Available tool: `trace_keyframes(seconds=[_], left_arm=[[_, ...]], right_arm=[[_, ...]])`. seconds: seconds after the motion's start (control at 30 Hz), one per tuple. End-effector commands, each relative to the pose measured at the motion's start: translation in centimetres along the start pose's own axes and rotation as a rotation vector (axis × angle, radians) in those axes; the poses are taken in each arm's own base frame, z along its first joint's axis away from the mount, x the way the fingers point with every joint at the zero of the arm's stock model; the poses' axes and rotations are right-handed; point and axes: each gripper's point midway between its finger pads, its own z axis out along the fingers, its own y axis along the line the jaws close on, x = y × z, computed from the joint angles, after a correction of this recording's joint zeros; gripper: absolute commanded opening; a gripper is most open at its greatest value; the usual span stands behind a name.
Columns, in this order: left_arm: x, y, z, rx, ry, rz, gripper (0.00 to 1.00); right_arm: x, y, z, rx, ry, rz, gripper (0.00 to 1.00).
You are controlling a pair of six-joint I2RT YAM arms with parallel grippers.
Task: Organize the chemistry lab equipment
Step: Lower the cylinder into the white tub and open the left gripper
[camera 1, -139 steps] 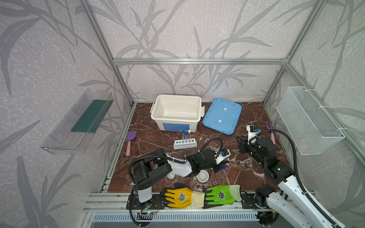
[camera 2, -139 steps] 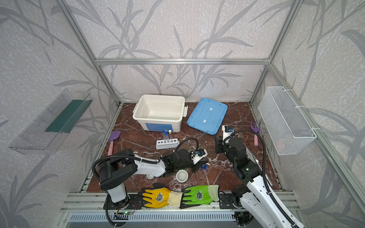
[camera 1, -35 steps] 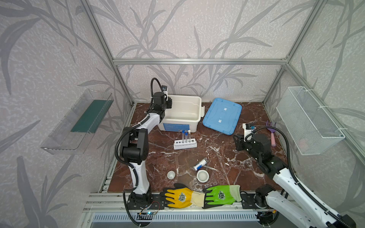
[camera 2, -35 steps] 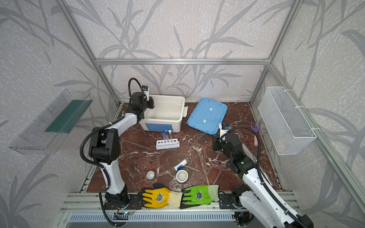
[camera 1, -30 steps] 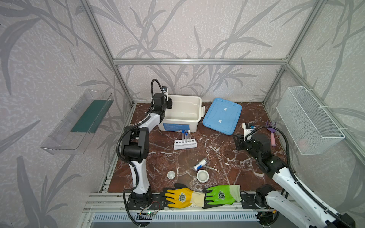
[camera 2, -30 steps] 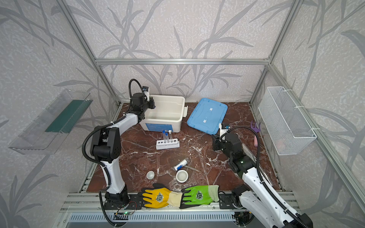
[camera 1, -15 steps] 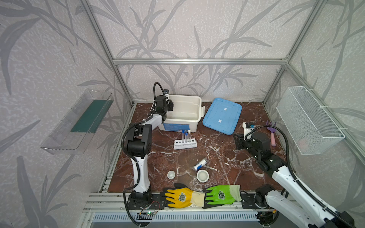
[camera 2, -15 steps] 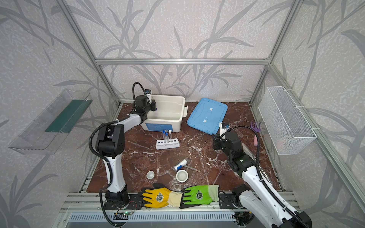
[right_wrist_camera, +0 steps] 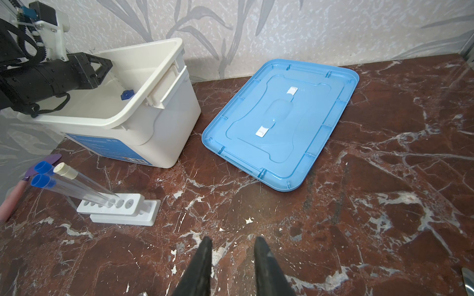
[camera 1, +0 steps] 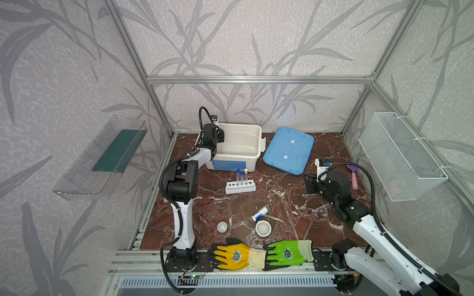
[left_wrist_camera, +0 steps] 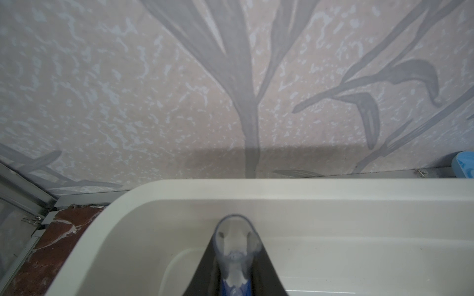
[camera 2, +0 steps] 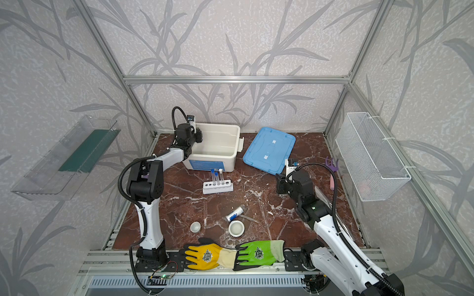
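My left gripper is shut on the small blue-based clear vessel and holds it over the left end of the white bin. In both top views it hangs at the bin's rim. The white rack stands in front of the bin with three capped test tubes. Nearer the front lie the blue-labelled vial, the tweezers, a small dish and a larger dish. My right gripper is open and empty, well above the marble at the right.
The blue lid lies flat right of the bin. Yellow and green gloves lie on the front rail. A purple rake sits by the wire basket. A trowel lies left of the rack.
The left gripper has carried the vessel from the front of the table up to the bin. Over the last second it hardly moved over the rim. The right arm barely moved.
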Motion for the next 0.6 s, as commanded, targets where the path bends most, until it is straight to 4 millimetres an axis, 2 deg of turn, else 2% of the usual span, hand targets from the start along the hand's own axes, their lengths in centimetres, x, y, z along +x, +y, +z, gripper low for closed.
trace_keyframes(seconds=[0.0,0.37,0.57], left_arm=[[2.2,0.5,1.0,-0.020,0.011,-0.025,0.20],[4.2,0.0,1.1,0.007,0.071,-0.002,0.20],[3.5,-0.7,0.3,0.054,0.110,0.037,0.21]], right_arm=[[-1.3,0.3,-0.2,-0.013,-0.036,-0.001,0.30],[-1.1,-0.1,-0.3,-0.007,-0.033,0.010,0.30],[-1.1,-0.1,-0.3,-0.007,-0.033,0.014,0.30]])
